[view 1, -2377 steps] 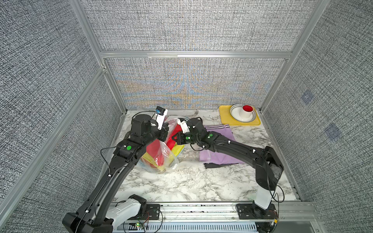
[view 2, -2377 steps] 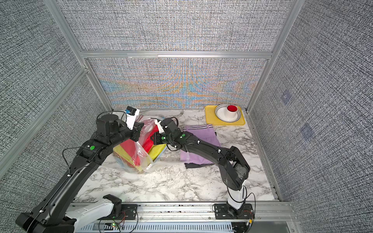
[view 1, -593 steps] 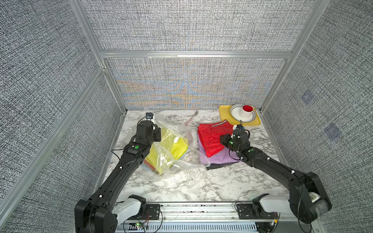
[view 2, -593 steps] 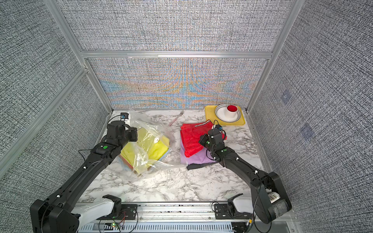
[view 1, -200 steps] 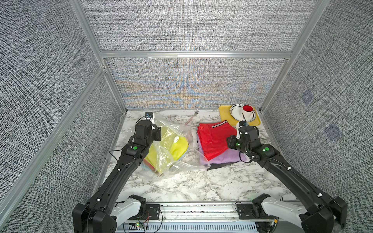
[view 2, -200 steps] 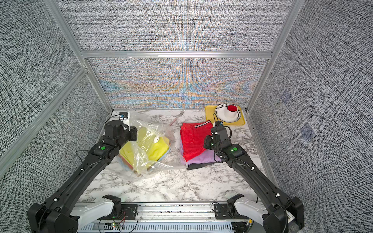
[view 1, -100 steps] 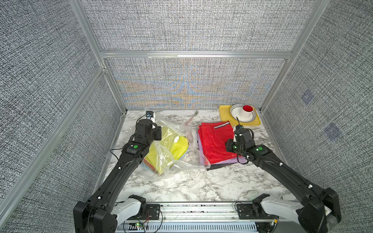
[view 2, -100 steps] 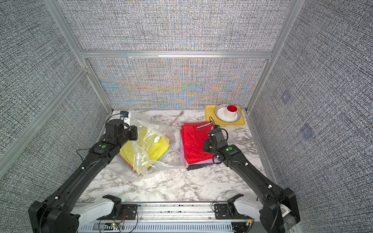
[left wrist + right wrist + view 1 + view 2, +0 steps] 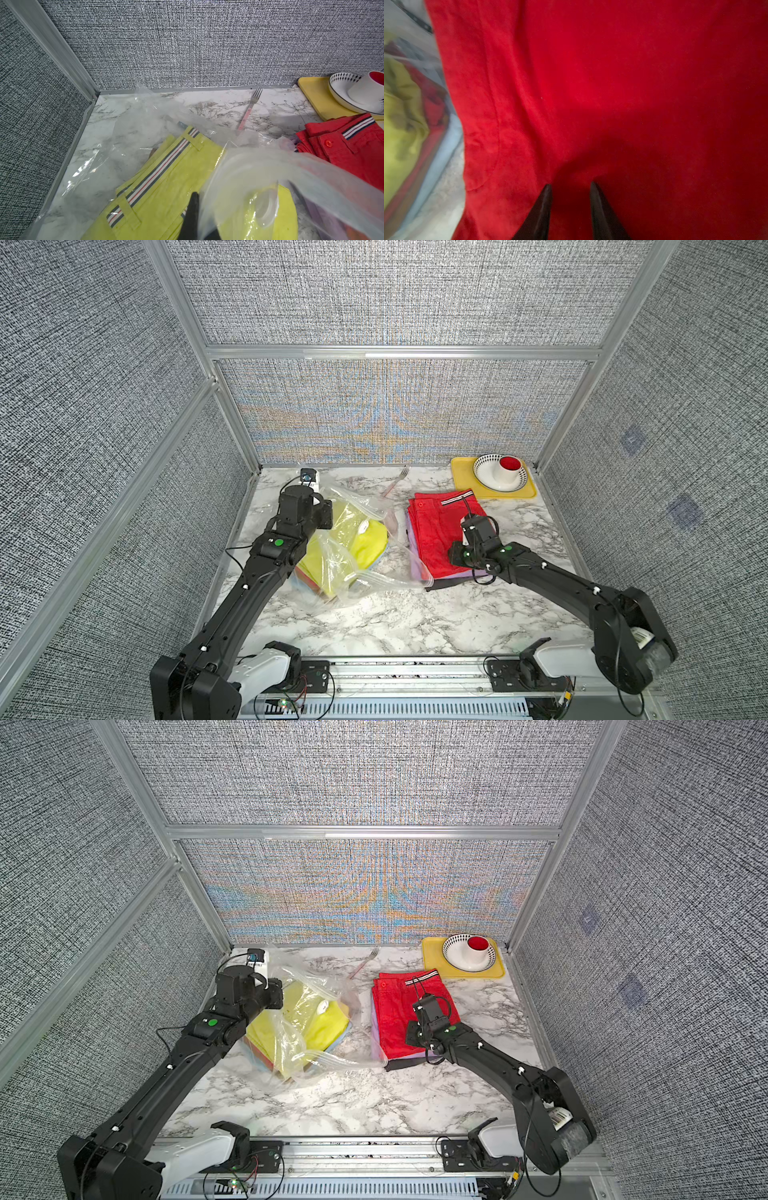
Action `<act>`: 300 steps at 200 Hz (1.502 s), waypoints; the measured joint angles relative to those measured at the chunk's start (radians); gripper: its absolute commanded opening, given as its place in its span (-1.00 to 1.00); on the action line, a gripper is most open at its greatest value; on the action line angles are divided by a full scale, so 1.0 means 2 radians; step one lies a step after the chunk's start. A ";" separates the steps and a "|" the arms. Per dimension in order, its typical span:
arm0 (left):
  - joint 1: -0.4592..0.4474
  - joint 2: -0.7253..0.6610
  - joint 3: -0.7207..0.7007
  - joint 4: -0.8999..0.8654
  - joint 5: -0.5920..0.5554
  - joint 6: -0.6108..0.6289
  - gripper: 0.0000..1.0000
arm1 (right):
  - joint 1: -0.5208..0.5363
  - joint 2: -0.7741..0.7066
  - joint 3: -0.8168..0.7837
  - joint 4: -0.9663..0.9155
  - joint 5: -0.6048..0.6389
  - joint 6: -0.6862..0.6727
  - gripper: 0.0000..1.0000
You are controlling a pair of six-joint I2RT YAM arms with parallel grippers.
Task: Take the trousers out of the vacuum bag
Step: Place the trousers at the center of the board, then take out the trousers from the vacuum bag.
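The see-through vacuum bag (image 9: 365,578) (image 9: 320,1054) lies crumpled at the left, its white valve (image 9: 268,207) facing up. Inside it are yellow trousers (image 9: 368,545) (image 9: 166,176) on top of orange and light blue ones. My left gripper (image 9: 330,515) (image 9: 197,207) is shut on the bag's plastic above the yellow trousers. The red trousers (image 9: 432,531) (image 9: 395,1006) lie flat outside the bag on lilac trousers (image 9: 414,566) and dark grey trousers (image 9: 449,583). My right gripper (image 9: 454,559) (image 9: 570,185) points down at the red cloth, its jaws apart and nothing pinched.
A yellow tray (image 9: 461,483) with a patterned bowl (image 9: 484,472) and a red-lined cup (image 9: 510,468) stands in the far right corner. A pink-handled fork (image 9: 395,485) lies by the back wall. Fabric walls with metal rails enclose the marble table on three sides.
My right gripper has moved from the right edge of the red trousers to over their middle. The red trousers now lie squarer on the pile. The left arm came lower earlier and has hardly moved since.
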State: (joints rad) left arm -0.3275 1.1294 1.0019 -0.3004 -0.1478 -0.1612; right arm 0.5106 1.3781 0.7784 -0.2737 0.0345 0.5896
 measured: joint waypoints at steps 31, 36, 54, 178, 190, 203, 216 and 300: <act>0.000 0.000 0.000 -0.001 0.001 0.000 -1.00 | 0.017 0.004 0.007 -0.002 0.006 0.002 -0.18; 0.000 -0.001 0.000 -0.001 0.002 0.000 -1.00 | 0.021 0.003 0.013 -0.009 0.006 0.002 -0.15; 0.000 -0.001 0.000 -0.002 0.009 0.000 -1.00 | 0.040 -0.013 0.039 -0.015 0.010 -0.001 -0.05; 0.000 0.054 0.055 -0.011 0.093 0.014 -1.00 | 0.235 -0.016 0.169 -0.008 0.046 -0.096 0.05; 0.000 0.067 0.070 -0.016 0.103 0.016 -1.00 | 0.250 0.003 0.172 0.000 0.043 -0.104 0.05; -0.001 0.074 0.080 -0.022 0.117 0.017 -1.00 | 0.256 0.022 0.173 0.007 0.038 -0.105 0.05; -0.001 0.076 0.085 -0.022 0.132 0.019 -1.00 | 0.258 0.047 0.177 0.013 0.034 -0.107 0.04; -0.016 0.044 0.084 -0.018 0.188 0.021 -1.00 | 0.259 0.180 0.248 0.037 -0.008 -0.069 0.04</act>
State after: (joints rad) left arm -0.3592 1.2182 1.1702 -0.3363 0.2276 -0.1192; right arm 1.0290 1.7378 1.2751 -0.1997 0.0181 0.4515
